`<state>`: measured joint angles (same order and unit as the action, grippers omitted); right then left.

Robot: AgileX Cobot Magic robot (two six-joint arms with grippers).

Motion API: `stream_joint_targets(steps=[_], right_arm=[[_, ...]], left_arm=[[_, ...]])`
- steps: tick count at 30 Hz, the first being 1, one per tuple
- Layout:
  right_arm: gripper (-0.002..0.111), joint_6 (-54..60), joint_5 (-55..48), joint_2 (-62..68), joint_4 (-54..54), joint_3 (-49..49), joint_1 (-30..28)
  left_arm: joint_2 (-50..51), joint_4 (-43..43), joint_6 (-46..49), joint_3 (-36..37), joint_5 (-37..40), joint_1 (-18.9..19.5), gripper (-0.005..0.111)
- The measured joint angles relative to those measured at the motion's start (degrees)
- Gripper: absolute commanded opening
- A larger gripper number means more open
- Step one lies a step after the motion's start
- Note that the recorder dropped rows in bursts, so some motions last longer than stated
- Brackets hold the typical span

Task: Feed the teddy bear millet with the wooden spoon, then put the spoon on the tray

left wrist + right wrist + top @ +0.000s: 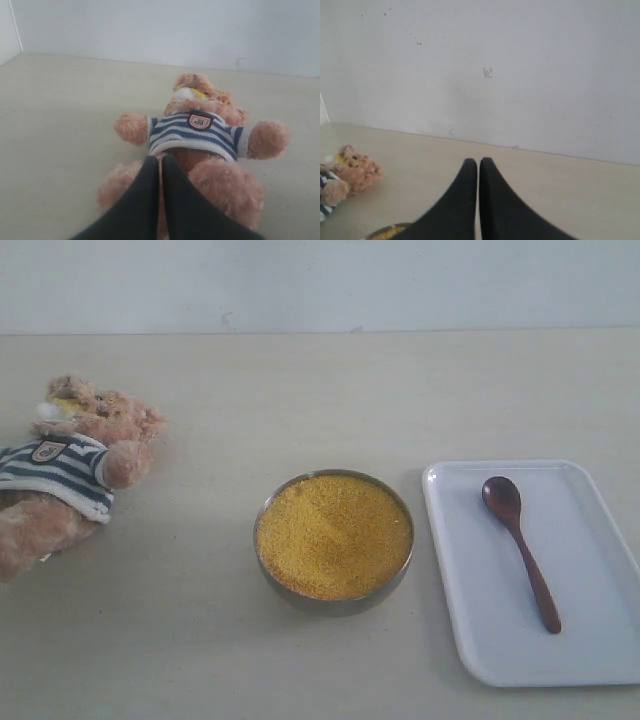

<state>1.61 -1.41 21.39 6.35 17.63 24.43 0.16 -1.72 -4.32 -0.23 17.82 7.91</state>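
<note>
The teddy bear (70, 465) lies on its back at the table's left edge, striped shirt up, with yellow grains on its muzzle. The millet (333, 535) fills a round metal bowl (335, 604) in the middle. On the white tray (590, 640) at the right lies the wooden spoon (518, 542), bowl end toward the back. Neither gripper shows in the exterior view. My left gripper (160, 161) is shut and empty, hanging near the bear (200, 135) at its legs. My right gripper (478, 163) is shut and empty, above the table, with the bear (350, 172) far off.
A pale wall (320, 280) runs along the table's far edge. The bowl's rim (385, 231) just shows at the edge of the right wrist view. Bare tabletop (190, 640) lies between the bear and the bowl.
</note>
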Motion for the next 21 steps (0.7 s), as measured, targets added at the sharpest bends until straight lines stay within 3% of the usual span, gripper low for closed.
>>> stream_joint_targets(steps=[10, 21], right_arm=[[0.001, 2.89, -19.25, -8.9, -4.32, -0.48, -10.15], [0.001, 2.89, -13.0, -20.78, -3.23, -16.82, -14.19]], left_arm=[[0.0, 0.0, 0.09, 0.0, 0.0, 0.0, 0.004], [0.0, 0.0, 0.09, 0.0, 0.0, 0.0, 0.004]])
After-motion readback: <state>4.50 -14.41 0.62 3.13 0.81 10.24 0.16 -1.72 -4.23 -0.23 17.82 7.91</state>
